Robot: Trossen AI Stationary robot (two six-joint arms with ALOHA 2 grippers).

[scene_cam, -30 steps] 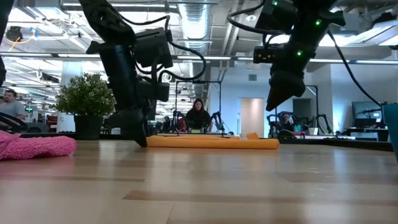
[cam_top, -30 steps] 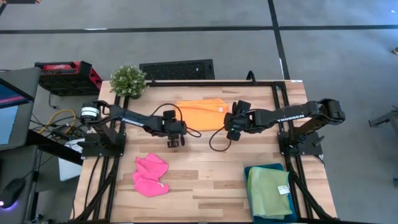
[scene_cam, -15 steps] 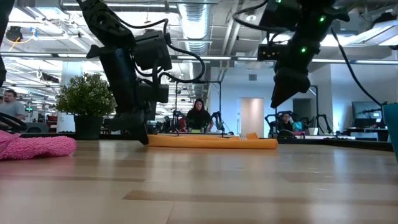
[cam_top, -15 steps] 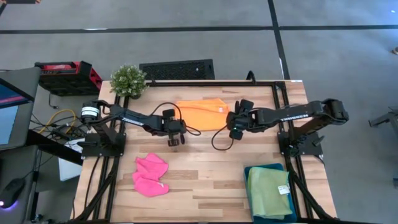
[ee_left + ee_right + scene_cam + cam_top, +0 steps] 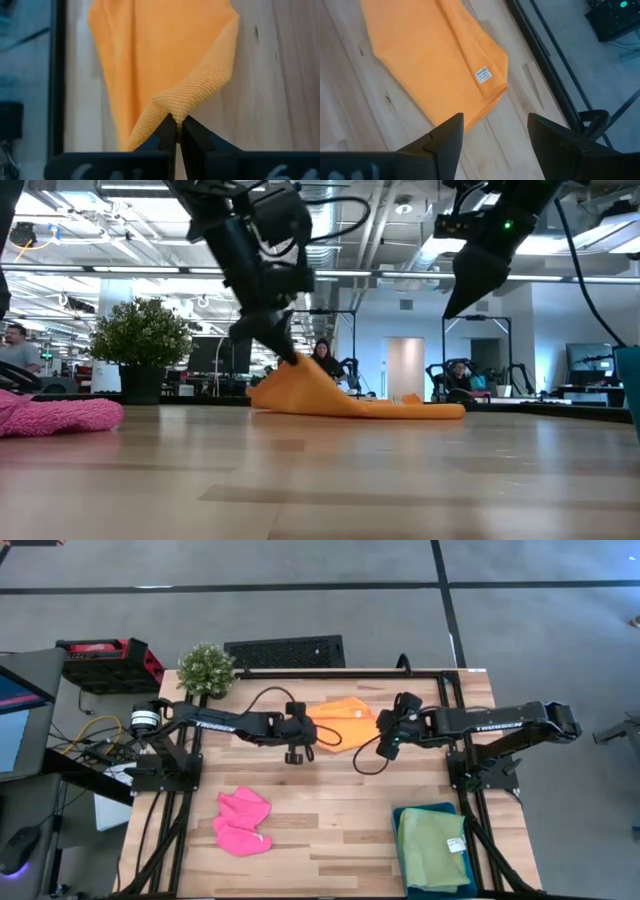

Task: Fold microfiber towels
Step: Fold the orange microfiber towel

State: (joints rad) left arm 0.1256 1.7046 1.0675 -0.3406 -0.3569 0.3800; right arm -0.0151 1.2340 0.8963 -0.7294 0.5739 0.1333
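Left gripper (image 5: 297, 736) is pinched tight on the orange towel's (image 5: 343, 719) lifted 9 o'clock edge near the table's (image 5: 330, 830) 12 o'clock side, while the right gripper (image 5: 392, 732) hovers wide open at the towel's 3 o'clock end.

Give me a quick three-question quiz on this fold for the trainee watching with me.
1. True or false: the left gripper is pinching the orange towel.
2. Is the right gripper open or shut?
3. Which towel lies on the teal tray? A) hot pink B) light green C) orange

Key: 1. True; its fingers are closed on a lifted corner. 2. Open, above the towel's other end. 3. B, the light green towel; the hot pink towel lies on the table.
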